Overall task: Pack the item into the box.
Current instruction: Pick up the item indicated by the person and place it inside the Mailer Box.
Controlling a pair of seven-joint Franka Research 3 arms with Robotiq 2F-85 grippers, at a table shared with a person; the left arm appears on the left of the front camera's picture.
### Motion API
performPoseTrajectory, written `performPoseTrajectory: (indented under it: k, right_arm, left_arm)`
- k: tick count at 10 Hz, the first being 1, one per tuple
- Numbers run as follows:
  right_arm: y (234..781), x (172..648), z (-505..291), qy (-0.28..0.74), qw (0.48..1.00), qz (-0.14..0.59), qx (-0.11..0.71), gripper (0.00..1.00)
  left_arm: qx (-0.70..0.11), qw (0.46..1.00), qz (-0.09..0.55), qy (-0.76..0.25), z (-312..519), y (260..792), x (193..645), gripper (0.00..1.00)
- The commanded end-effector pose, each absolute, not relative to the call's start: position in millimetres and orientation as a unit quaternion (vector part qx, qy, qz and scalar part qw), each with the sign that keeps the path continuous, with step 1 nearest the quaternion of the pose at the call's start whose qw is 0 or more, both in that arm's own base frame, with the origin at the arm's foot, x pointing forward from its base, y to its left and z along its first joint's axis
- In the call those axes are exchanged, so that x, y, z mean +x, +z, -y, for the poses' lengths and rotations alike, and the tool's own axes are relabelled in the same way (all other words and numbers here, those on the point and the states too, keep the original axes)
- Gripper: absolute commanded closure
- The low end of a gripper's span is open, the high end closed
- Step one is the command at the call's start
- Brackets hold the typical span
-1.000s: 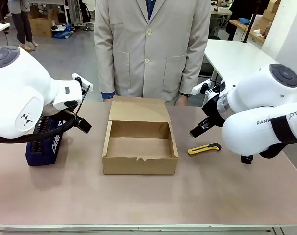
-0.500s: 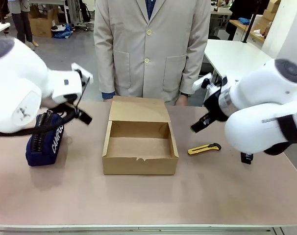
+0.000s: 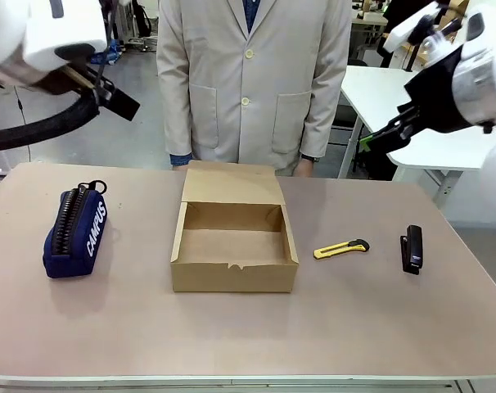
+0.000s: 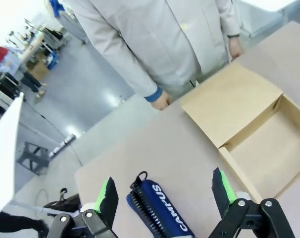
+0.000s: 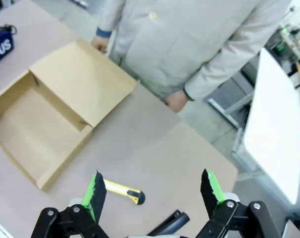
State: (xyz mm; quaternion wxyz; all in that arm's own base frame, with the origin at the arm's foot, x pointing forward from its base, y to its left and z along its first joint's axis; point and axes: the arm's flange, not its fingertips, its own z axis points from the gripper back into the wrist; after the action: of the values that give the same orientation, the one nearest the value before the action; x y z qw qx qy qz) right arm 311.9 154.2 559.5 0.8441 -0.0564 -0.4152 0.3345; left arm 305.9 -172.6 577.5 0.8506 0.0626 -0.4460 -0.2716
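Observation:
The yellow utility knife (image 3: 341,248) with a black end lies flat on the table, right of the cardboard box (image 3: 232,278). The box stands open and empty in the middle, its flap lid tilted back toward the person. My right gripper (image 3: 379,137) is open, held high above the table's far right, well clear of the knife. In the right wrist view the knife (image 5: 121,191) lies far below, between my right gripper's (image 5: 153,191) fingers, with the box (image 5: 85,82) to the left. My left gripper (image 3: 119,101) is open, raised high at the far left. The left wrist view shows my left gripper (image 4: 165,196) and the box (image 4: 229,104).
A navy zippered pencil case (image 3: 74,231) lies at the table's left, and it is below my left gripper in the left wrist view (image 4: 157,213). A small black stapler (image 3: 412,248) lies right of the knife. A person in a beige coat (image 3: 252,82) stands at the far edge behind the box.
Both arms have risen well up from table height and drawn outward. The rising right arm has uncovered the stapler. The knife, box and pencil case have not moved.

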Motion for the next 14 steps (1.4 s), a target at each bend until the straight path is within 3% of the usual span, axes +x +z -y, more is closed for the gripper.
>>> performPoseTrajectory:
  k: [1, 2, 3, 4, 6, 8, 10, 12, 13, 14]
  right_arm:
    - [544, 330, -170, 0.327, 0.858, 0.389, -0.077, 0.00]
    - [553, 333, -152, 0.293, 0.884, 0.362, -0.039, 0.00]
    - [569, 337, -119, 0.147, 0.944, 0.295, 0.011, 0.00]
    - [582, 334, -79, 0.088, 0.962, 0.213, 0.147, 0.00]
    - [596, 327, 16, -0.049, 0.914, 0.179, 0.362, 0.00]
    - [586, 310, 97, -0.149, 0.841, 0.184, 0.487, 0.00]
    - [571, 293, 147, -0.222, 0.798, 0.193, 0.526, 0.00]
    - [549, 281, 175, -0.252, 0.752, 0.204, 0.573, 0.00]
    - [542, 277, 182, -0.259, 0.731, 0.233, 0.587, 0.00]
    - [541, 277, 181, -0.265, 0.737, 0.271, 0.560, 0.00]
  left_arm:
    - [0.070, 0.843, 0.460, -0.269, 173, 590, 293, 0.00]
    - [0.021, 0.862, 0.449, -0.235, 160, 594, 293, 0.00]
    - [-0.046, 0.899, 0.412, -0.142, 123, 597, 288, 0.00]
    - [-0.080, 0.962, 0.262, -0.006, 89, 593, 293, 0.00]
    - [-0.232, 0.947, 0.202, 0.094, 17, 568, 292, 0.00]
    - [-0.422, 0.870, 0.211, 0.145, -54, 531, 285, 0.00]
    - [-0.529, 0.793, 0.250, 0.173, -106, 502, 272, 0.00]
    - [-0.578, 0.729, 0.323, 0.174, -128, 472, 264, 0.00]
    - [-0.567, 0.724, 0.347, 0.182, -130, 465, 264, 0.00]
    - [-0.559, 0.706, 0.399, 0.172, -122, 464, 265, 0.00]
